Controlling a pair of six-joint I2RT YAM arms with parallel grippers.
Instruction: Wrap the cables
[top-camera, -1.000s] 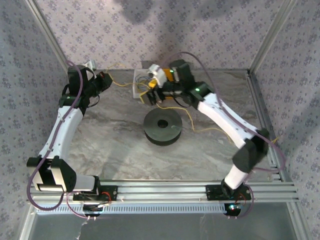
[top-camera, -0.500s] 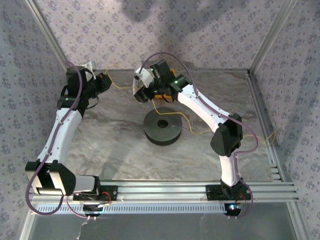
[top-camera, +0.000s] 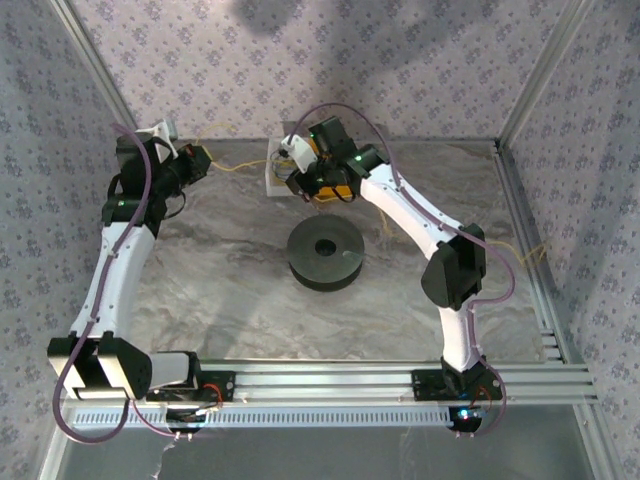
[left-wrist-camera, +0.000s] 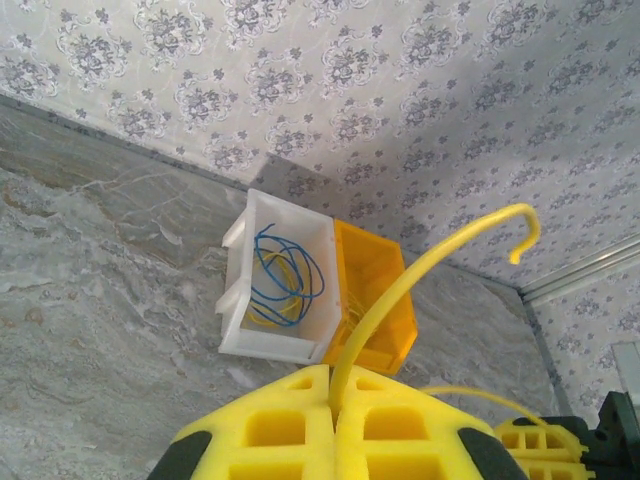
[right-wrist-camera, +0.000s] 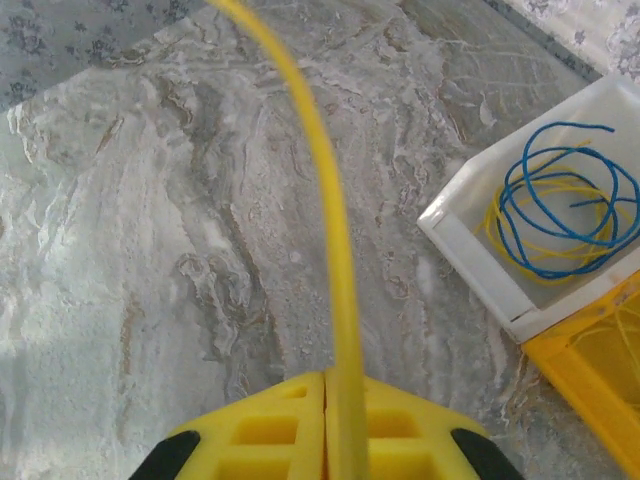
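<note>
Left gripper (left-wrist-camera: 332, 378) is clamped shut on the thin yellow wire (left-wrist-camera: 420, 268) — the wire leaves the seam between its yellow pads (left-wrist-camera: 270, 430) and arcs up to a hooked free end. Right gripper (right-wrist-camera: 327, 385) likewise pinches the wire, which rises straight from its closed pads over the marble table (right-wrist-camera: 150, 250). Black spool (top-camera: 325, 255) sits well apart, mid-table.

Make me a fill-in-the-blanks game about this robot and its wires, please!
1. The left gripper and the right gripper are each shut on a thin cable coloured ____.
2. The white bin holds two wire coils: one yellow, one ____.
3. The big round spool is ____.

Missing words: yellow, blue, black.
</note>
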